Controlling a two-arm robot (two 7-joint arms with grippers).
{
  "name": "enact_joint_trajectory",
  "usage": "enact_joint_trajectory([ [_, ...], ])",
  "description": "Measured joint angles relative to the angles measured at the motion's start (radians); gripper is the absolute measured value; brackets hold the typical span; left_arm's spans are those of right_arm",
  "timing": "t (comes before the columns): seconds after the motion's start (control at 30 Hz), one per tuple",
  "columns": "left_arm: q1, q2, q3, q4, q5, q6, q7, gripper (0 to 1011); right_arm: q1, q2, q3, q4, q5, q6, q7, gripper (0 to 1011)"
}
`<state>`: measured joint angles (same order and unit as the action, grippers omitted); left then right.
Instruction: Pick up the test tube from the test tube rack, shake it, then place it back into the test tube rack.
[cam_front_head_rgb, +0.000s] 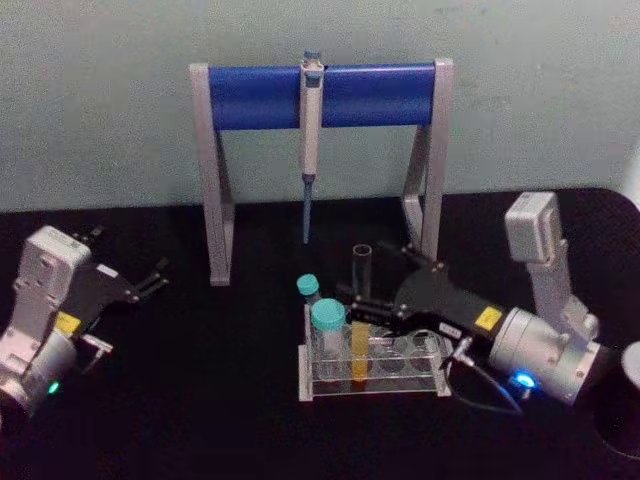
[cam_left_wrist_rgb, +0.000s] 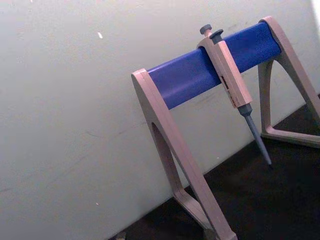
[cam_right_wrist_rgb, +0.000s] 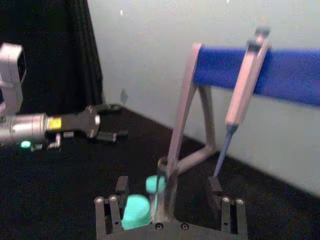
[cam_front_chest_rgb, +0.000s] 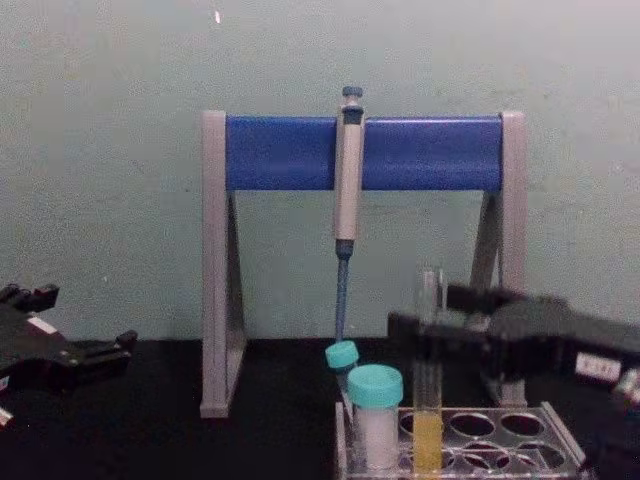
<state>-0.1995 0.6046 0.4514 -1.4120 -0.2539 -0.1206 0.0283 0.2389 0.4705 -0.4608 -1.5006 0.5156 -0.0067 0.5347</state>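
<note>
Fingers of the right gripper (cam_front_head_rgb: 362, 300) stand spread, one on either side of the test tube (cam_front_head_rgb: 360, 320), and I cannot make out whether either pad touches the glass. That tube stands upright in the test tube rack (cam_front_head_rgb: 372, 385), in a hole toward the rack's left end, its long axis vertical, so the fingers meet it side-on, well above the yellow-orange liquid in its lower part. My judgement is that the coming move calls for drawing the open right gripper back, away from the tube, leaving it standing in the rack.

Over at the far left of the table, the left gripper (cam_front_head_rgb: 150, 282) rests with its fingers parted, well apart from the rack; the right arm is plainly the nearer one.

Slender, smooth, clear and uncapped, the tube could slip or spill. Its rack is low clear plastic with round holes. Two teal-capped vials (cam_front_head_rgb: 327, 330) stand just left of the tube. Behind, a pipette (cam_front_head_rgb: 311, 150) hangs from a grey-and-blue stand (cam_front_head_rgb: 240, 97).
</note>
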Motion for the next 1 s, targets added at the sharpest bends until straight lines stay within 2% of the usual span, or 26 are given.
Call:
enact_joint_trajectory([
  [0.23,0.000,0.000,0.000,0.000,0.000,0.000,0.000,1001,-0.022,0.015,0.052,-0.083,-0.003,-0.053,-0.028,1000],
  [0.33,0.000,0.000,0.000,0.000,0.000,0.000,0.000,1001,-0.044,0.018,0.089,-0.120,-0.009,-0.082,-0.061,1000],
  [0.37,0.000,0.000,0.000,0.000,0.000,0.000,0.000,1001,-0.060,0.018,0.111,-0.138,-0.017,-0.094,-0.087,1000],
  [0.47,0.000,0.000,0.000,0.000,0.000,0.000,0.000,1001,-0.086,0.015,0.140,-0.161,-0.038,-0.104,-0.138,1000],
  [0.5,0.000,0.000,0.000,0.000,0.000,0.000,0.000,1001,-0.103,0.013,0.157,-0.174,-0.062,-0.106,-0.179,1000],
  [0.6,0.000,0.000,0.000,0.000,0.000,0.000,0.000,1001,-0.129,0.004,0.179,-0.187,-0.094,-0.103,-0.241,1000],
  [0.67,0.000,0.000,0.000,0.000,0.000,0.000,0.000,1001,-0.161,-0.014,0.200,-0.192,-0.133,-0.084,-0.317,1000],
  [0.83,0.000,0.000,0.000,0.000,0.000,0.000,0.000,1001,-0.193,-0.042,0.217,-0.179,-0.173,-0.046,-0.394,1000],
  [1.0,0.000,0.000,0.000,0.000,0.000,0.000,0.000,1001,-0.210,-0.070,0.223,-0.144,-0.197,-0.015,-0.438,1000],
])
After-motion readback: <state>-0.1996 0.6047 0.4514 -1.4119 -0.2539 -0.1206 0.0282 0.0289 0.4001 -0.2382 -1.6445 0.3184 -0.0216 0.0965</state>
